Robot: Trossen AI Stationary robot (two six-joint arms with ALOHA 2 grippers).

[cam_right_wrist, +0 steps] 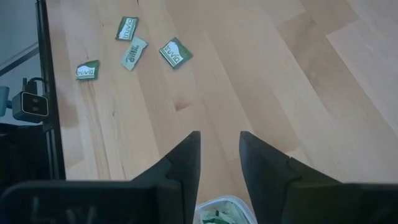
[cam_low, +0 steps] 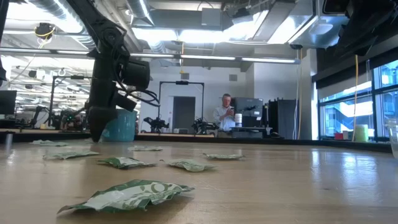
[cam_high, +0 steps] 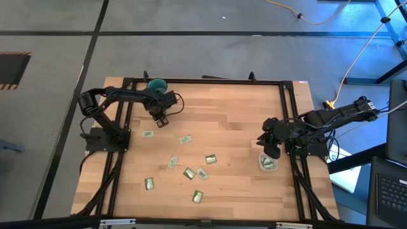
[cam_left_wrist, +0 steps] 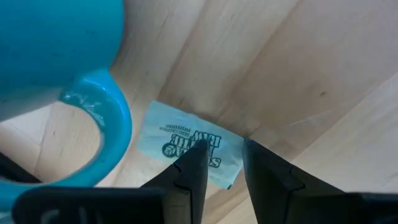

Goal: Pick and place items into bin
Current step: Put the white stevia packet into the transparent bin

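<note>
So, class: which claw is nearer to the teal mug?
Left. The left claw hangs right beside the teal mug, over a pale packet. The right claw is far across the table, above the clear bin.

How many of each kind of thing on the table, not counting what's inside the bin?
Teal mug: 1
Clear bin: 1
Loose packets: 9 (one lies beside the mug)
Total: 11

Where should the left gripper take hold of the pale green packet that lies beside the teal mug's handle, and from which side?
Probably from straight above. The packet lies flat on the table, so only its edges offer a hold: pinch across its short width. The left gripper is closing on its end farthest from the mug's handle, which keeps the fingers clear of the mug.
</note>
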